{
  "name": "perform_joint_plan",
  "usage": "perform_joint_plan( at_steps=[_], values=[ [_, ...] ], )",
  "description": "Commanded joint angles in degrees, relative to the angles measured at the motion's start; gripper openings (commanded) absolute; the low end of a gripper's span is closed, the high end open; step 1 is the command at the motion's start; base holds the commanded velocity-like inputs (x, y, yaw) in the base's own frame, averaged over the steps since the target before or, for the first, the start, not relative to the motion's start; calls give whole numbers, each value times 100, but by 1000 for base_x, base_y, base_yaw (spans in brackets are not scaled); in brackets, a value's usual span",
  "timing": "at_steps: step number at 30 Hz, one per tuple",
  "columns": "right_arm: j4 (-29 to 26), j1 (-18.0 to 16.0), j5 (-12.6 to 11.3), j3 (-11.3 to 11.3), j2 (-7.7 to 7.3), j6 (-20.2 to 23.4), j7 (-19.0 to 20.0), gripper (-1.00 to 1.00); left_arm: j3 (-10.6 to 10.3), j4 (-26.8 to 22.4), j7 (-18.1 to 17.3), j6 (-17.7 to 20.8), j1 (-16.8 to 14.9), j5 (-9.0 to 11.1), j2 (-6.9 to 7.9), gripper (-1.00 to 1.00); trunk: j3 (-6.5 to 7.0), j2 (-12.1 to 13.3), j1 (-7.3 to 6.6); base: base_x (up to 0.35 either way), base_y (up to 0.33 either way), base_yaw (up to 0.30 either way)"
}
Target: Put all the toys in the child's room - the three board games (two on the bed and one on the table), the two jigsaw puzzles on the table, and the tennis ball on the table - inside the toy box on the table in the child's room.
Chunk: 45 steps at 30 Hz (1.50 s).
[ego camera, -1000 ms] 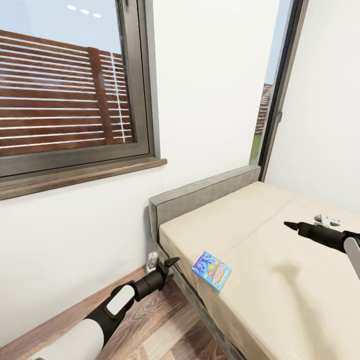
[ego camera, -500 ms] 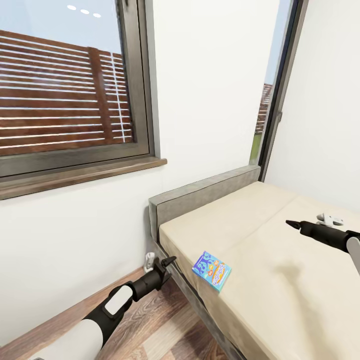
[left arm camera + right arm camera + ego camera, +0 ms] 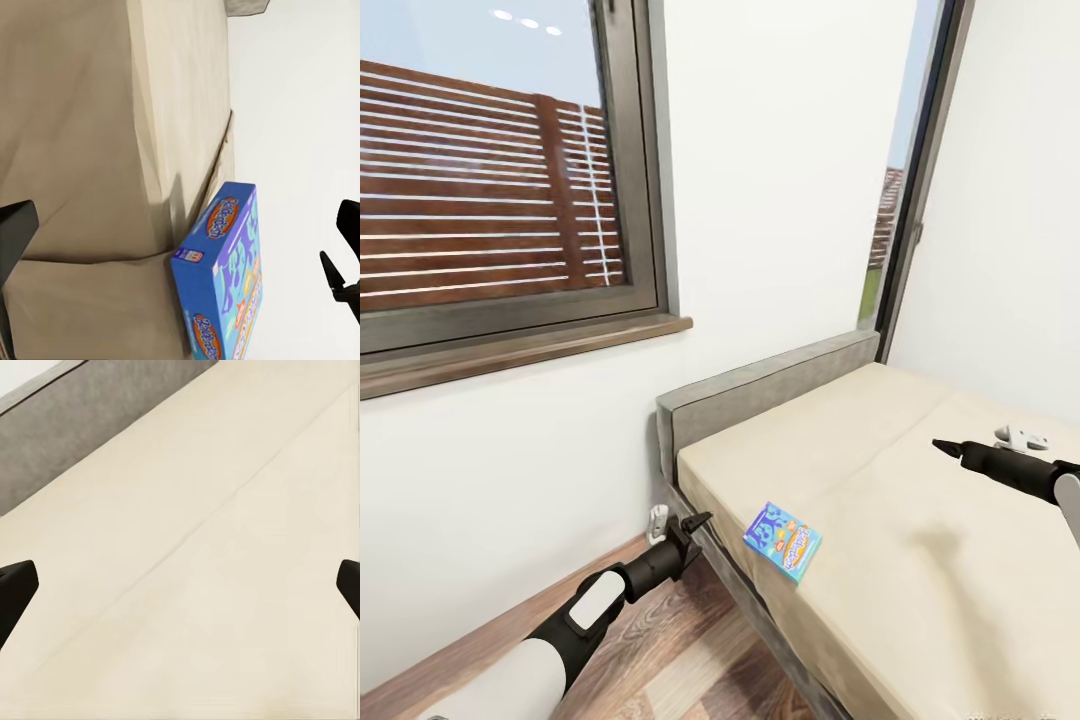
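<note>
Left gripper spread wide, empty, near board game

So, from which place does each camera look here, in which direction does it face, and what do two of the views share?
Head view: from the robot's head, forward and down over the bed; both arms show, left gripper and right gripper.
Left wrist view: on the left arm, facing the board game; dark fingertips at the edges.
Right wrist view: on the right arm, facing bare mattress; fingertips show.
Head and left wrist views share the board game.

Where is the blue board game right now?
In the head view the blue board game lies flat on the bed, at its near edge below the headboard, just right of the open left gripper.
</note>
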Motion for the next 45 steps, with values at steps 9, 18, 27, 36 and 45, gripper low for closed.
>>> perform_joint_plan(
  at_steps=[9,18,27,36,45],
  values=[
    [-10,-3,8,-16,0,102,27,100,-17,6,-7,22,-5,43,2,100,-6,-2,-1,0,0,-171],
    [-45,-1,11,-36,0,167,27,100,-15,6,-8,22,-5,37,2,100,-6,-2,-1,0,0,-216],
    [-66,1,12,-42,0,182,27,100,-14,7,-8,22,-5,30,-2,100,-6,-2,-1,0,0,-90],
    [-83,21,12,-44,0,188,27,100,-14,7,-8,21,-5,23,-11,100,-6,-2,-1,0,0,-26],
    [-92,27,13,-45,0,195,27,100,-16,7,-8,21,-5,19,-11,100,-6,-2,-1,0,0,-26]
  ],
)
